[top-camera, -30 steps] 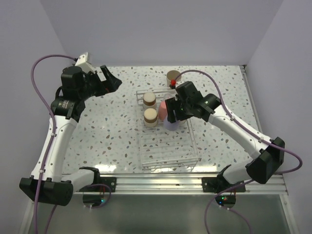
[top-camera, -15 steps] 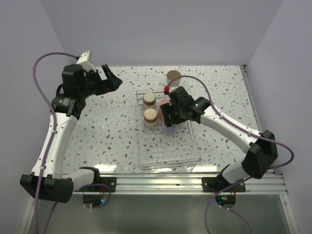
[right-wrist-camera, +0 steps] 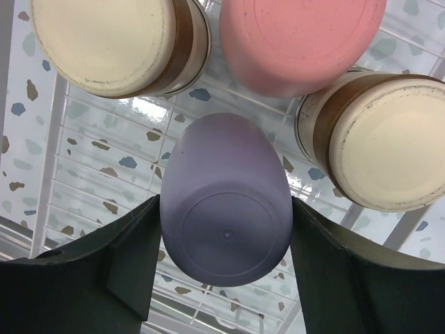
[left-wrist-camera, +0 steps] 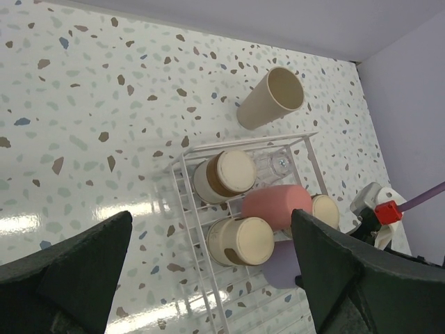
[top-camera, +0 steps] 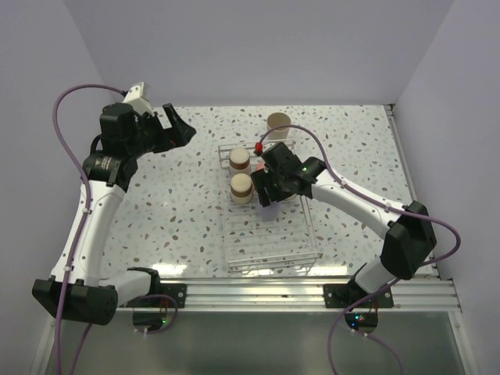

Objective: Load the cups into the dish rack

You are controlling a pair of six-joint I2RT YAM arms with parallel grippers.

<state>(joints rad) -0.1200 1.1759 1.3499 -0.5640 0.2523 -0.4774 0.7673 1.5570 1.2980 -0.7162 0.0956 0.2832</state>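
Note:
My right gripper point(top-camera: 269, 190) is shut on the lavender cup point(right-wrist-camera: 226, 209), base toward the camera, and holds it over the dish rack point(top-camera: 273, 244). The cup is beside the coral-red cup point(right-wrist-camera: 299, 42) and between two brown-grey cups point(right-wrist-camera: 115, 42) point(right-wrist-camera: 382, 146). In the left wrist view the rack point(left-wrist-camera: 182, 189) holds three brown-grey cups point(left-wrist-camera: 224, 174) point(left-wrist-camera: 241, 241) point(left-wrist-camera: 324, 211), the coral-red cup point(left-wrist-camera: 276, 207) and a tiny clear cup point(left-wrist-camera: 278, 164). The beige cup point(top-camera: 278, 123) stands on the table beyond the rack. My left gripper point(top-camera: 176, 129) is open and empty, high over the table's far left.
The near half of the rack point(right-wrist-camera: 90, 160) holds nothing. A red connector point(top-camera: 258, 146) and a purple cable run over the rack's far end. Walls close the table on the back and both sides.
My right gripper has moved down over the rack with the lavender cup, close to the standing cups. The left arm has barely moved.

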